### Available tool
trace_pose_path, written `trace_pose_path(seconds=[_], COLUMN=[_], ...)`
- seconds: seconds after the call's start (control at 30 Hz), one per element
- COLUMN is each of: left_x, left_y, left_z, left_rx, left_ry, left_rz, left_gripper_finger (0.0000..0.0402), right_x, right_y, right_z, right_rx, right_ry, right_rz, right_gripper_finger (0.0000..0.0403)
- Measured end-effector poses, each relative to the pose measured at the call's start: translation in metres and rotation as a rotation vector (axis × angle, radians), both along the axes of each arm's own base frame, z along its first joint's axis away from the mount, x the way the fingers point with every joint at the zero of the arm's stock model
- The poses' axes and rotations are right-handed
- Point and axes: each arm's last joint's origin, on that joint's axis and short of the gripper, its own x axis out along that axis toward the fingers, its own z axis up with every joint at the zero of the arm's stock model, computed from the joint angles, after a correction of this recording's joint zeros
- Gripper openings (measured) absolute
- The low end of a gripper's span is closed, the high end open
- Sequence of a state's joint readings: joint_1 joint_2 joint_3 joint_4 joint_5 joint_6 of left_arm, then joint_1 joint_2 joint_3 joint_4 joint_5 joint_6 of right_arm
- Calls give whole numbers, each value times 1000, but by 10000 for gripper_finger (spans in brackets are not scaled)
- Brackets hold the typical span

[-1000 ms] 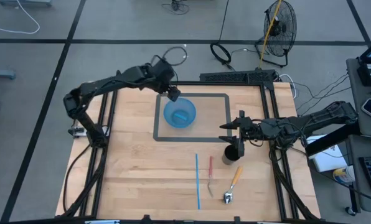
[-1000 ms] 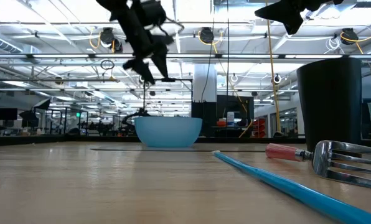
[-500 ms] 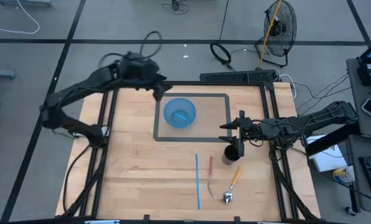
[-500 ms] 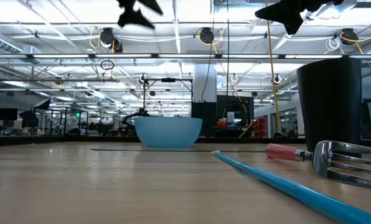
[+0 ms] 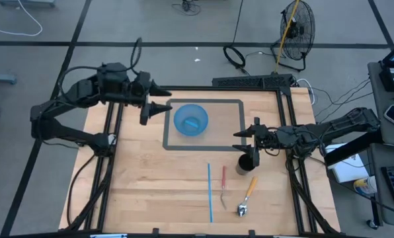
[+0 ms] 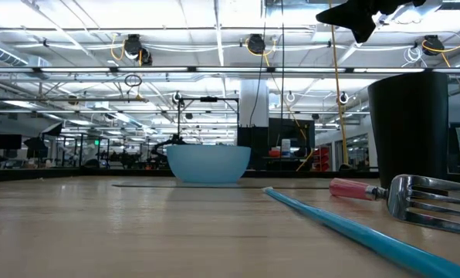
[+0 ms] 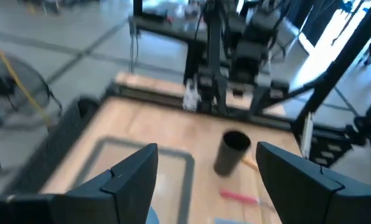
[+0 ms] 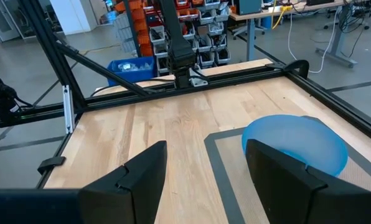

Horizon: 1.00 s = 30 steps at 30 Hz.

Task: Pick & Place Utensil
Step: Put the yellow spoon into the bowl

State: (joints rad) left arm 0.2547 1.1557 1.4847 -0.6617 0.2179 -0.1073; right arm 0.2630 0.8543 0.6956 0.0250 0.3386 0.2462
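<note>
Utensils [image 5: 223,188] on wooden table [image 5: 137,178], both hands [image 5: 158,106] [image 5: 244,134] spread empty, warehouse room beyond.

Blue utensil [image 5: 193,122] lies inside the blue bowl [image 5: 181,125].

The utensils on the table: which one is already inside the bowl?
The blue utensil lying in the blue bowl. The blue stick, the red-handled fork and the orange-handled utensil all lie on the bare wood.
</note>
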Motion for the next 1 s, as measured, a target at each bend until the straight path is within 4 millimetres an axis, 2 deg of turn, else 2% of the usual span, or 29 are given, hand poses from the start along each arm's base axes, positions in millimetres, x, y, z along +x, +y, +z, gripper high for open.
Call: trace_pose_path(seconds=[0.2, 0.4, 0.67, 0.8, 1.0], left_x=[7, 13, 18, 19, 20], left_y=[-9, -11, -10, -15, -19], left_z=[-17, -38, -66, -71, -71], left_rx=[-32, -75, -182, -187, -185], left_ry=[104, 168, 243, 258, 264], left_rz=[-41, -3, 33, 17, -1], left_gripper_finger=[273, 273, 273, 273, 273], right_x=[0, 0, 1, 0, -7], right_y=[0, 1, 4, 10, 27], right_z=[0, 0, 3, 8, 10], right_rx=[0, 14, 133, 260, 386], right_ry=[0, -2, -30, -59, 30], right_rz=[1, 30, 108, 207, 295], right_gripper_finger=[215, 215, 214, 204, 181])
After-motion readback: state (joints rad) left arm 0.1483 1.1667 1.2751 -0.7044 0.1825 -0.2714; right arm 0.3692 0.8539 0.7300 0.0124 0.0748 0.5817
